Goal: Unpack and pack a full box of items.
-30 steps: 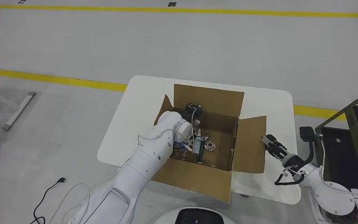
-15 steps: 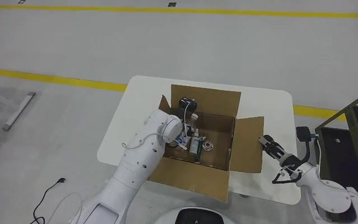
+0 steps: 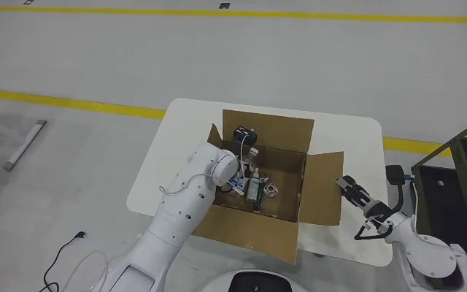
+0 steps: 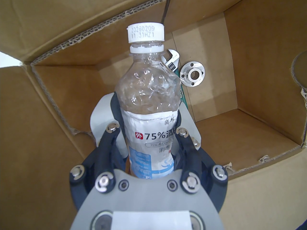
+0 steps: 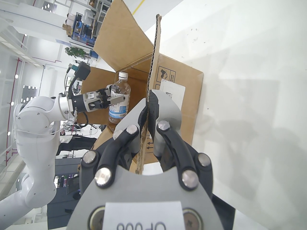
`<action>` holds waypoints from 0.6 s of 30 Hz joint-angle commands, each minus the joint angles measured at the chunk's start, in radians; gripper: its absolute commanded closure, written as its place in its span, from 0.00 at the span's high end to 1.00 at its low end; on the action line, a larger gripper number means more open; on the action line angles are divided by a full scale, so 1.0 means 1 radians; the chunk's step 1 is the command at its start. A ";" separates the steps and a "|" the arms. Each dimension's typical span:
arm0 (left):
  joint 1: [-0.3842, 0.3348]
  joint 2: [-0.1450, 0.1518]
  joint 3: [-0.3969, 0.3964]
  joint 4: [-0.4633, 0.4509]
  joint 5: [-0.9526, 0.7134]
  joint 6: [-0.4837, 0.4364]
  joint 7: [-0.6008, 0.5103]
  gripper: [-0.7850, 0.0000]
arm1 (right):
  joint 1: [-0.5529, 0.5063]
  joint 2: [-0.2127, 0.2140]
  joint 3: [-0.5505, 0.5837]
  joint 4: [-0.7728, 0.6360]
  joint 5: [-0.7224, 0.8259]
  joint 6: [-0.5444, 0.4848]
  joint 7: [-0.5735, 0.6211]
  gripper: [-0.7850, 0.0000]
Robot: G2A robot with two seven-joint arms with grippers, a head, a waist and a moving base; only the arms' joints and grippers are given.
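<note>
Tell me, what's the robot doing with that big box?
The left gripper is shut on a clear bottle with a white cap, holding it on its side in the open cardboard box on the white table. The right gripper pinches the edge of one box flap. A wrench and a round metal flange lie on the box floor.

Left arm (image 3: 193,204) and right arm (image 3: 427,257): glossy white rounded shells. Left gripper (image 4: 147,111) and right gripper (image 5: 151,102): grey plates, black linkages, silver screws, white label. Thin cable (image 5: 66,82) loops at the left wrist.
</note>
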 commanded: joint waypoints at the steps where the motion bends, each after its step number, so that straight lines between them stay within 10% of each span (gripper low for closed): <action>1: 0.000 0.000 0.000 0.000 0.000 0.000 0.000 0.00 | -0.002 0.000 0.004 -0.002 0.009 0.009 -0.010 0.00; 18: 0.005 0.019 -0.069 -0.223 -0.077 -0.039 -0.036 0.00 | 0.026 0.003 0.067 0.036 0.064 0.045 -0.105 0.00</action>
